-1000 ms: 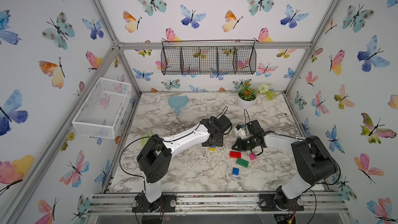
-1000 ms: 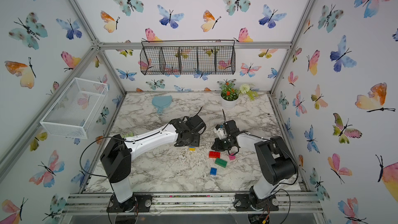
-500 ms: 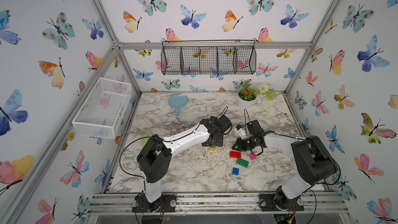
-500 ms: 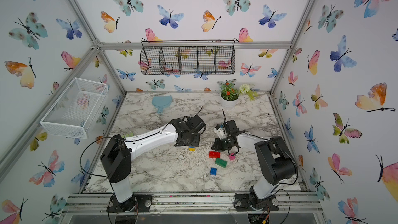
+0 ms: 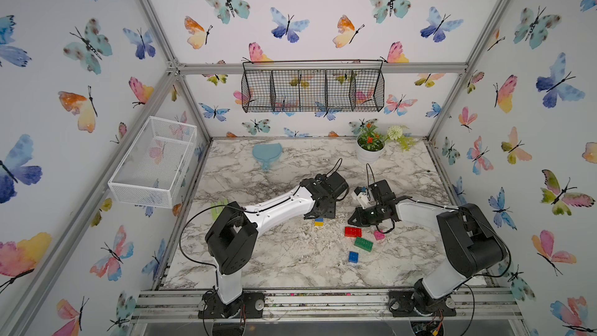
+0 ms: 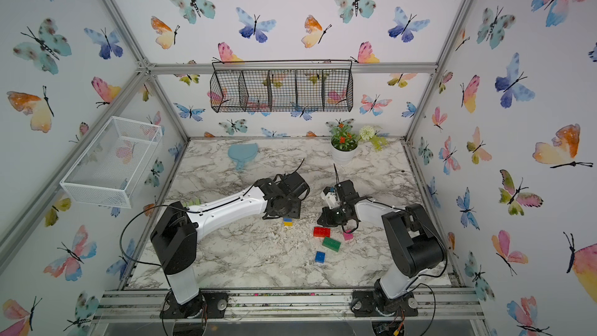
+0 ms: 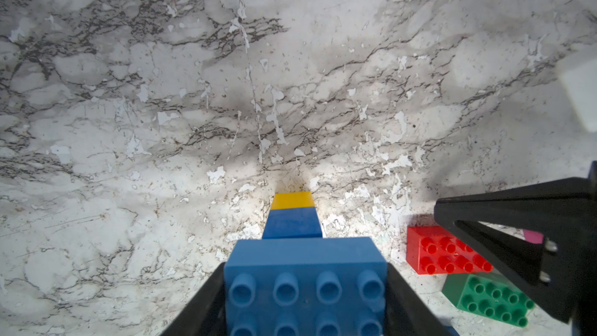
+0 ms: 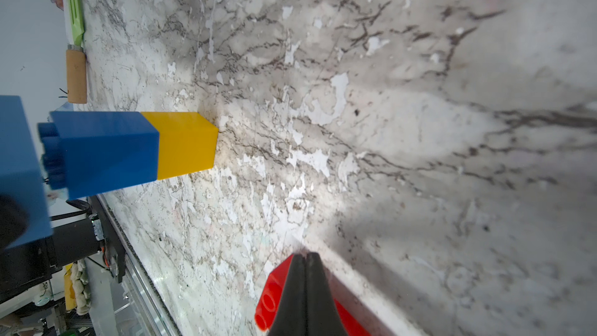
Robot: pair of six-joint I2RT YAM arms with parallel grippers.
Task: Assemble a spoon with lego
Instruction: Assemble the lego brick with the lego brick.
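Low in the frame's centre, the left tool [image 7: 306, 268] grips a long light-blue studded plastic brick [image 7: 305, 289] just above a blue-on-yellow brick stack [image 7: 294, 218] on the marble surface [image 7: 155, 117]. The right tool [image 8: 305, 269], closed empty, overlaps a red studded plastic brick [image 8: 268, 303].

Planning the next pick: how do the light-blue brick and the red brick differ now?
The light-blue brick is clamped in the left gripper; the red brick lies flat on the table, ungripped. The light-blue brick hangs over the blue-and-yellow stack; the red brick is joined to nothing. Both are long studded bricks.
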